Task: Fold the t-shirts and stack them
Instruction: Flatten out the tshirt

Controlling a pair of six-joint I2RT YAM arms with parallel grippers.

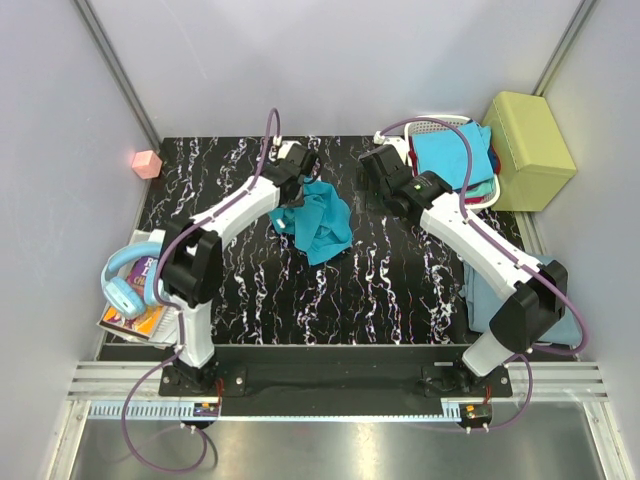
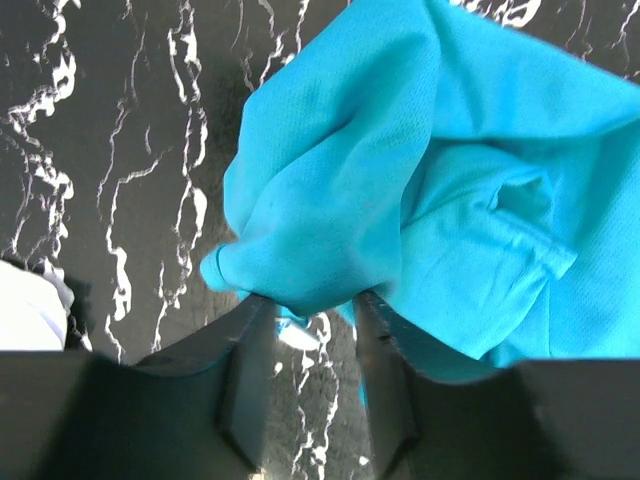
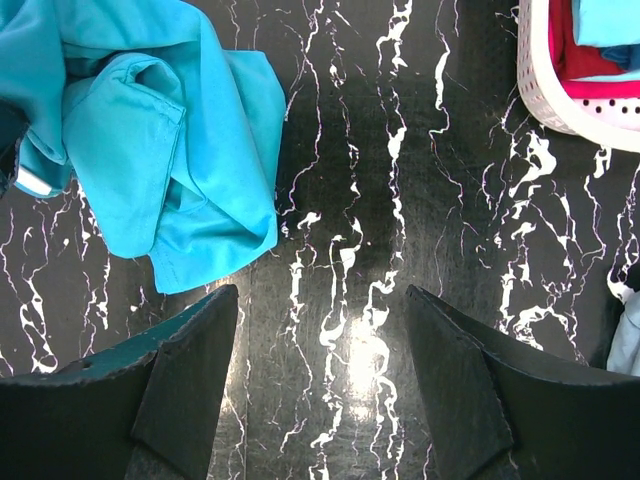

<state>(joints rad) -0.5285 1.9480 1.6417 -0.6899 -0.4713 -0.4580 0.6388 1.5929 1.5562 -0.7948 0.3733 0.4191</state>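
Since the left pincer [image 2: 312,300] only has its tips on either side of a bunched fold of the teal t-shirt [image 2: 400,180], touching cloth on both sides, I honestly can't tell if that's a real grip. If the bite is that shallow, the fold could just slide out on the lift. It also looks like several layers are caught, so my guess is the shirt comes up as a wad instead of opening out.

The right pincer [image 3: 322,292] hangs wide open over bare tabletop [image 3: 380,150] with nothing in it, just beside the shirt's loose hem, so it could snag that hem if it swings in low.

The shirt is crumpled a bit left of the middle. The near half of the tabletop looks mostly bare, which seems the best place to spread it. Things are tighter at the far right corner, where the white basket [image 1: 425,130] holds more t-shirts [image 1: 450,155]. A grey-blue shirt [image 1: 478,292] lies along the right edge, and headphones [image 1: 125,280] sit by the left edge.
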